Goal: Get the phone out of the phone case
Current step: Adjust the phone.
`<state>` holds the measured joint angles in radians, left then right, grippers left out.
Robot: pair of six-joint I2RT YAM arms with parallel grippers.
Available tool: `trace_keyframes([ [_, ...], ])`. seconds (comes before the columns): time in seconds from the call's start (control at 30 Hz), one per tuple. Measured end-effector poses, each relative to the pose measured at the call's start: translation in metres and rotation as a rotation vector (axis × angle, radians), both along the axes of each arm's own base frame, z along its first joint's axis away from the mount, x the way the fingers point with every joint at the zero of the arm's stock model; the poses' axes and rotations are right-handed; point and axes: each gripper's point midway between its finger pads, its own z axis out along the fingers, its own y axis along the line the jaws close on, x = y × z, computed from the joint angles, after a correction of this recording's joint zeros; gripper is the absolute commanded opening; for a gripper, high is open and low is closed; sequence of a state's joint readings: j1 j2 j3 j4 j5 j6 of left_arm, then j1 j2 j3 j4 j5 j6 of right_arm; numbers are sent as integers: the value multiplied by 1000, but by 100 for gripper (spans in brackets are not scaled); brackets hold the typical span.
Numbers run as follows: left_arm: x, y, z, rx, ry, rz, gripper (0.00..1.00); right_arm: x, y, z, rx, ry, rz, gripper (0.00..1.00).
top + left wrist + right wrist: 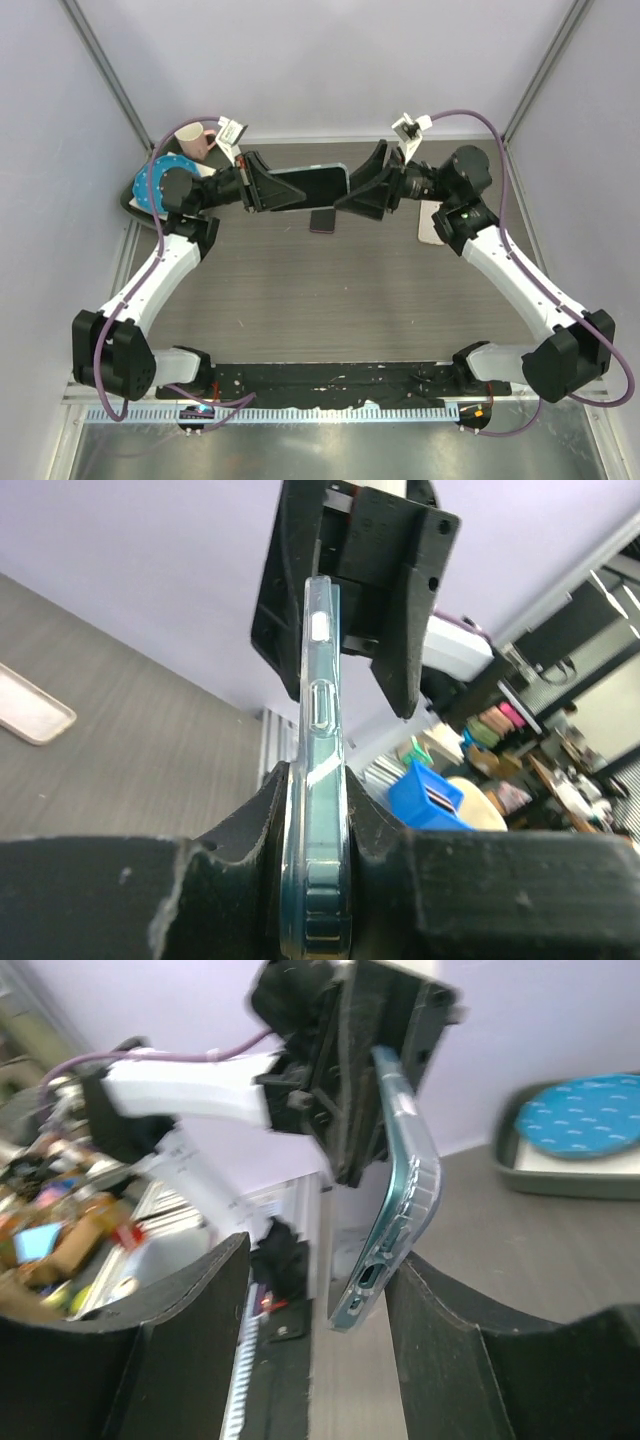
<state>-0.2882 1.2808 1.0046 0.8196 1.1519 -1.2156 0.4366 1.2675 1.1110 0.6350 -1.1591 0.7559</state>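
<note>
Over the table (pixel 330 290), left claw (pixel 272 188) clamps phone (pixel 315 185) — right claw (pixel 358 185) gapes around it.

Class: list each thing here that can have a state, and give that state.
phone: inside the clear case, held off the table.
clear case: on the phone, not yet removed.
left gripper: shut on one end of the phone.
right gripper: open, jaws either side of the other end.
</note>
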Motion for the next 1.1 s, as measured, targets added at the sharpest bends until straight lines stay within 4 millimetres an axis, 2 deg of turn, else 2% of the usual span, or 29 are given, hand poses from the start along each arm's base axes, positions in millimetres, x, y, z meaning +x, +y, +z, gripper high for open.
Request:
trace_keyframes([
  [0.07,14,0,-1,-5,18,44,0,23,3,3,-27,12,-121,61],
  [0.13,19,0,-4,-1,28,62,0,33,2,-1,-48,16,-181,61],
  [0.37,17,0,-9,12,16,74,0,37,-2,2,66,133,-208,58],
  [0.53,16,1,-9,13,7,77,0,47,-7,14,152,181,-223,58],
  [0.7,14,2,-8,10,4,77,0,47,-9,18,206,211,-217,61],
  [0.87,19,5,-7,10,17,95,0,44,-11,6,198,199,-226,64],
  [1.1,26,6,6,2,15,114,0,40,-9,-20,66,105,-226,64],
])
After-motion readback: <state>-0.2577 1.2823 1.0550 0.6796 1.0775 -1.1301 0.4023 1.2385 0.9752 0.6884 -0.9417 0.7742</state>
